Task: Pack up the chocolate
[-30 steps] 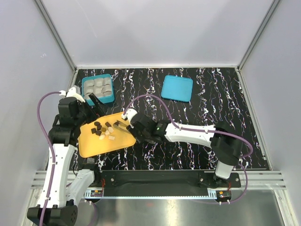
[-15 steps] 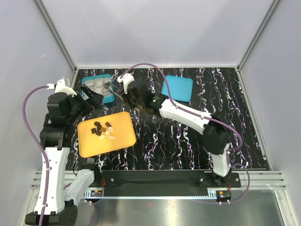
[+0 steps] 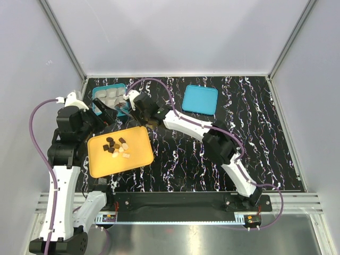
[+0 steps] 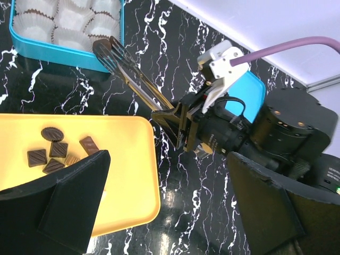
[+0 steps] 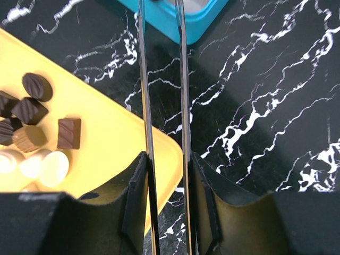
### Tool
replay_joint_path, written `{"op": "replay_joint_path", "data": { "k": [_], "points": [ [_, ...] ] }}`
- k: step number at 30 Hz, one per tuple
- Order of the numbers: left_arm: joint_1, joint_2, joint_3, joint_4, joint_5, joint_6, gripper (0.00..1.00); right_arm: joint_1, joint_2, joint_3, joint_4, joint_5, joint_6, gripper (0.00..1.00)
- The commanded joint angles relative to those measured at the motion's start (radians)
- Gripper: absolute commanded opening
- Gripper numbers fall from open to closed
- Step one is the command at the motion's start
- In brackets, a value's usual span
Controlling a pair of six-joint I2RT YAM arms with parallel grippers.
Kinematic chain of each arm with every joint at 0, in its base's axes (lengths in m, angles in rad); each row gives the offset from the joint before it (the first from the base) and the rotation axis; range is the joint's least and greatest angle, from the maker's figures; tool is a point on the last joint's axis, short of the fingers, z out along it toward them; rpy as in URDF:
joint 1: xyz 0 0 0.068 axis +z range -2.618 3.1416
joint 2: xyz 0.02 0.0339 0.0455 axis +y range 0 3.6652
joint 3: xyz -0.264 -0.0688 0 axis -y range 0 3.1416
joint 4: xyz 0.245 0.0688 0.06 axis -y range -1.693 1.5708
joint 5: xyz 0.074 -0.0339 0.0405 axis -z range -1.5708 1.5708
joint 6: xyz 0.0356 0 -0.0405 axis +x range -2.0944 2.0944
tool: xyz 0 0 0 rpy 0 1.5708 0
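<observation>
Top external view has the right claw (image 3: 134, 106) clamped on slim tongs (image 4: 133, 74). Their tips reach over the near rim of the teal box (image 4: 58, 50), presumably to drop a piece into a paper cup. Whether anything sits between the tips I cannot tell. The chocolate (image 3: 117, 147) lies clustered on the orange tray (image 3: 137, 159), near the box on the worktop (image 3: 239, 117). The left claw (image 4: 167, 156) hangs spread wide over the tray's corner, holding nothing, perhaps ready to steady it. The lid (image 3: 200, 99) lies well apart, leaving the box open.
</observation>
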Motion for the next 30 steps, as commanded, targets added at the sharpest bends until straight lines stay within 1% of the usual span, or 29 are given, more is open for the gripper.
{"op": "replay_joint_path", "data": {
  "k": [1, 16, 25, 26, 30],
  "points": [
    [0.005, -0.016, -0.009, 0.024, 0.003, 0.01, 0.99, -0.011, 0.013, 0.058, 0.029, -0.02, -0.013, 0.25],
    [0.005, -0.019, -0.014, 0.024, 0.0, 0.019, 0.99, -0.03, 0.077, 0.107, 0.027, -0.018, -0.006, 0.27],
    [0.005, -0.017, -0.014, 0.025, 0.005, 0.021, 0.99, -0.034, 0.082, 0.111, 0.027, -0.004, 0.0, 0.34],
    [0.005, -0.016, -0.014, 0.024, 0.005, 0.021, 0.99, -0.034, 0.08, 0.112, 0.029, -0.006, 0.0, 0.36],
    [0.005, -0.014, -0.014, 0.024, 0.0, 0.024, 0.99, -0.034, 0.079, 0.112, 0.029, 0.0, 0.003, 0.4]
  ]
}}
